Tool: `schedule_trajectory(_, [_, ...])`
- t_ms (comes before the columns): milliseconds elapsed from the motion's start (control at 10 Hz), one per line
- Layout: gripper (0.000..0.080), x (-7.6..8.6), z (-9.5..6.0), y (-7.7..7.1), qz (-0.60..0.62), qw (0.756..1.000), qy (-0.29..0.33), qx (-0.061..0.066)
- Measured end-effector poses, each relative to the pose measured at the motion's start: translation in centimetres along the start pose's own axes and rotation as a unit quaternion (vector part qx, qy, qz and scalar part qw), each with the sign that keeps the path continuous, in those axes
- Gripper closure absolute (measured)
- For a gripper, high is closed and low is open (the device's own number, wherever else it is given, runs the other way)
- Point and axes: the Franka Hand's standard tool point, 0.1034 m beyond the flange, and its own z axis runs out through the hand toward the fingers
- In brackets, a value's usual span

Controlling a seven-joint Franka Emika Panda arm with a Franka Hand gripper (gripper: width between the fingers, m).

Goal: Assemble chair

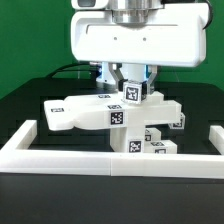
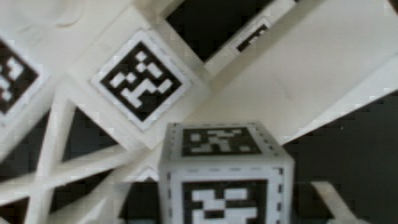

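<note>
**A:** What fills your exterior view?

**B:** Biggest is the robot arm (image 1: pixel 135 40), hanging over the black bench (image 1: pixel 25 100). Along the front you see the long white border wall (image 1: pixel 60 158).

**A:** And where is your chair?

**B:** Your chair (image 1: pixel 140 115) sits mid-bench, just behind that wall, and is partly joined. A flat slab (image 1: pixel 80 112) reaches toward the exterior view's left, and blocky tagged pieces cluster at the middle.

**A:** The end effector?

**B:** Your end effector (image 1: pixel 129 80) stands above the chair, its fingers pinching a small tagged block at the top of the structure. Your wrist view shows that block close up, and a square tag (image 2: pixel 143 78) on a white piece beyond it.
</note>
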Motion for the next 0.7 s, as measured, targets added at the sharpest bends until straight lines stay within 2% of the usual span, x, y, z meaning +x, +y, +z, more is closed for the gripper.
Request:
schedule_trajectory(600, [0.0509,-0.43,0.05,-0.82,0.188,0.982,-0.007,0.010])
schedule_trajectory(700, [0.0448,-0.43,0.05,-0.83,0.180,0.984,-0.007,0.010])
